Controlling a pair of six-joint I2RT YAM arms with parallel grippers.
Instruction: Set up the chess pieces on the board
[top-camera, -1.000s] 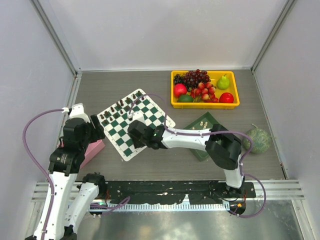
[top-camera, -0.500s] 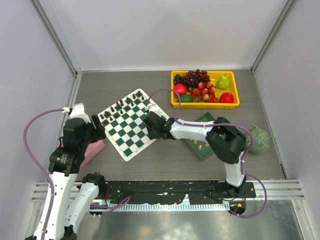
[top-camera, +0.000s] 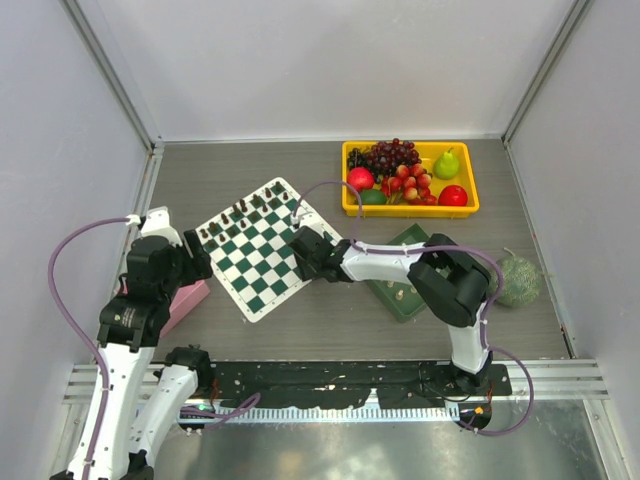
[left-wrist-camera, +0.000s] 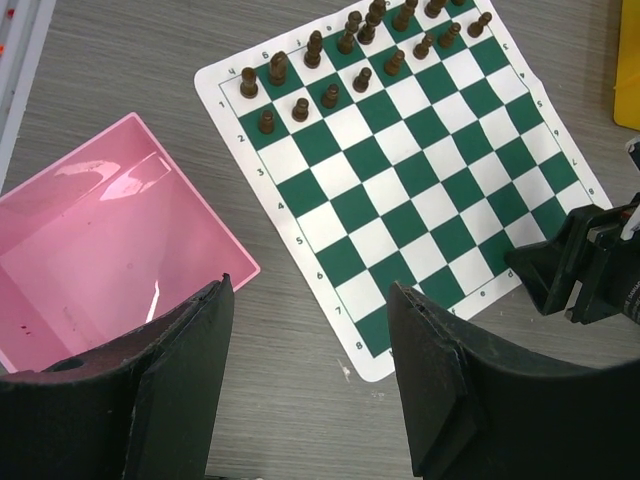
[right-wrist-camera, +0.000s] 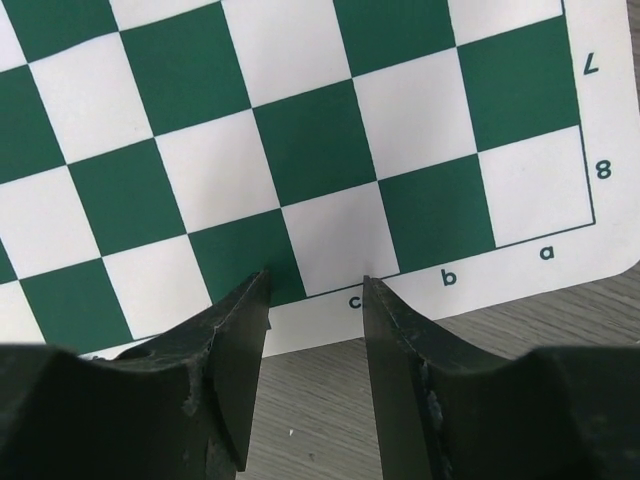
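I'm watching the right gripper (right-wrist-camera: 315, 282) first, because that's where trouble could start. It hangs right over the near border of the flat green-and-white checkered board (top-camera: 262, 245), by the printed "c". If I drop lower here, a fingertip could snag the thin mat's edge. A dragged mat would likely topple the small dark brown chess pieces (left-wrist-camera: 330, 95) standing on the far two rows.

Second worry: the tiny cream chess pieces (top-camera: 406, 291) are not on the board at all. They sit in the plain dark green square tray (top-camera: 412, 236), and the right forearm crosses above it. A careless swing back could sweep them over, I reckon.

On the grip, the right jaws stand narrowly apart with nothing between them, only the board's edge and bare tabletop showing through the gap, and they touch nothing I can see. The left gripper (left-wrist-camera: 310, 290) hangs apart too, also empty, above the bare tabletop between the glossy pink plastic tray (left-wrist-camera: 100, 250) and the board's near corner.
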